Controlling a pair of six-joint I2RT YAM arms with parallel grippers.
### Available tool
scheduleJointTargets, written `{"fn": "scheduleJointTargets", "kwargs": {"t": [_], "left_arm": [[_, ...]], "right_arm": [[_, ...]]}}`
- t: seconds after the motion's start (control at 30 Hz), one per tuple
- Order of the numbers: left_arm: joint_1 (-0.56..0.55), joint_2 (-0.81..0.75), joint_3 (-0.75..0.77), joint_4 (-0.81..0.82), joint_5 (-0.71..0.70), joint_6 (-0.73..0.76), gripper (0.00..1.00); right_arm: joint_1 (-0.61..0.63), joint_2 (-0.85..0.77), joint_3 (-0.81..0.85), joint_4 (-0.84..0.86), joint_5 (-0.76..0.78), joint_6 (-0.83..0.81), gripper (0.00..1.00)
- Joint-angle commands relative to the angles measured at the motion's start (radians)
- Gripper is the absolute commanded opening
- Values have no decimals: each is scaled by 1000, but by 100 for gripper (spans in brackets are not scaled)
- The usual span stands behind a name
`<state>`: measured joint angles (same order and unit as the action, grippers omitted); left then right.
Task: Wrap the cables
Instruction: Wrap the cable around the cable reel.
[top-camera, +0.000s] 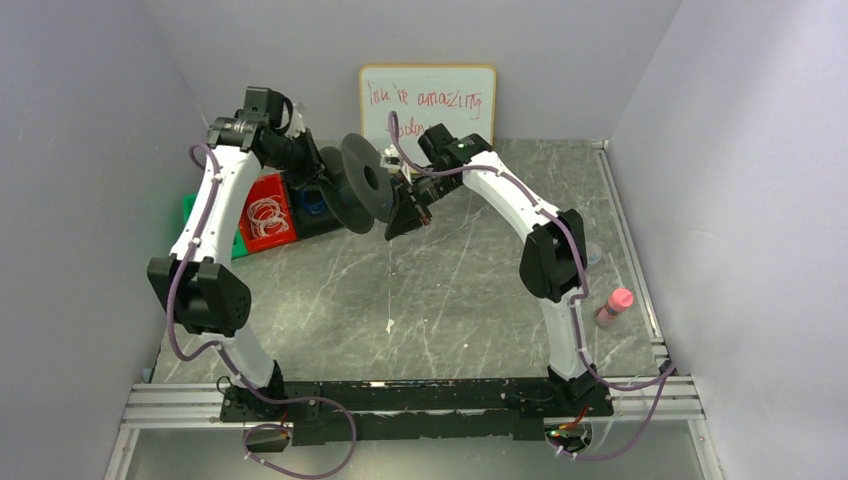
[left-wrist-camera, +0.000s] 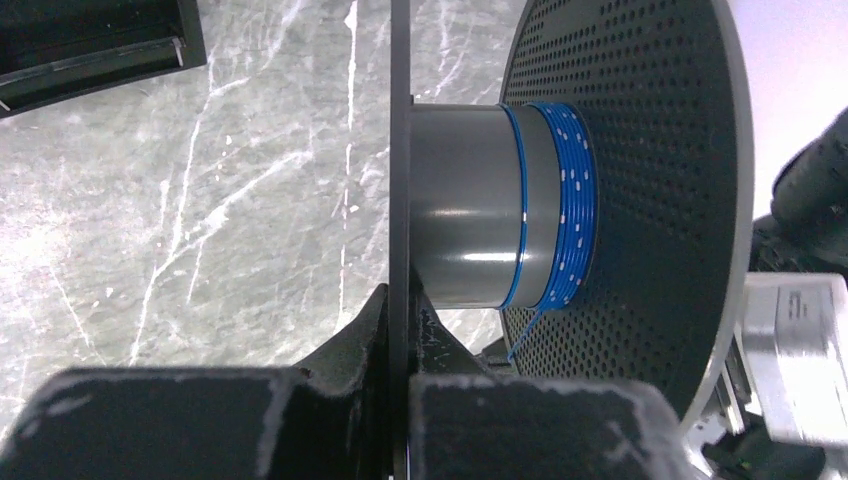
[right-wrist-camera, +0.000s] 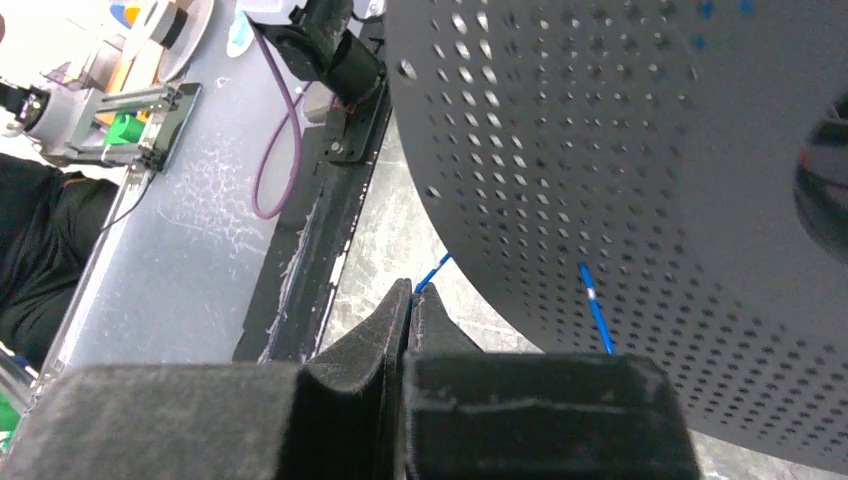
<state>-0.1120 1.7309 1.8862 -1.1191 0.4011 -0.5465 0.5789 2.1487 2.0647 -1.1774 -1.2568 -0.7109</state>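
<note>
Finding: the winding step is under way. A band of blue cable already sits on the hub of the spool, packed against the perforated flange, with one stray turn further left on the bare hub. Most of the hub is uncovered, so I judge the job early.

Left gripper: clamped shut on the edge of the thin flange, which runs as a vertical line up the centre of your left wrist view. It carries the spool clear of the table, at upper centre of the overhead view.

Right gripper: fingers pressed together at lower centre of your right wrist view. The blue strand enters the fingertips from the upper right, so it appears pinched there. A second short length shows just right of it, against the flange's lower edge.

Next move, in my judgement: carry the pinched strand around the hub, keeping it taut and between the two flanges, so each turn lies beside the band. The strand below the hub runs straight to the right gripper's fingertips in the left wrist view; watch that it does not slip off.

Outward: a red bin holding pale coils stands at the left of the overhead view, behind the left arm.
</note>
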Motion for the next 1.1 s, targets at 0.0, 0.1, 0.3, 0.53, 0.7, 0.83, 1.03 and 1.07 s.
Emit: {"fn": "scheduleJointTargets", "kwargs": {"t": [0.0,0.1,0.3,0.53,0.7,0.83,1.03,1.07], "left_arm": [[169,-105,80,383,-50,-23,2],[195,-122,61,396,-3,-16,2],[229,-148,27,439,126,1,2],[246,-174,0,475,245,39,2],[246,-186,-15,462,344,115,2],[245,-192,-12,399,430,216,2],[205,-193,17,217,442,429,2],[192,-194,18,188,432,465,2]], "right_arm": [[-27,-7,-37,-318,-29,12,1],[-64,-7,-41,-318,-38,11,0],[-136,2,-50,-320,-38,1,1],[-233,32,-63,-320,-47,-3,1],[-263,38,-60,-321,-43,-9,1],[-280,44,-53,-320,-30,-11,1],[-318,72,-36,-320,-21,-9,1],[-324,76,-33,-320,-21,-8,1]]}}
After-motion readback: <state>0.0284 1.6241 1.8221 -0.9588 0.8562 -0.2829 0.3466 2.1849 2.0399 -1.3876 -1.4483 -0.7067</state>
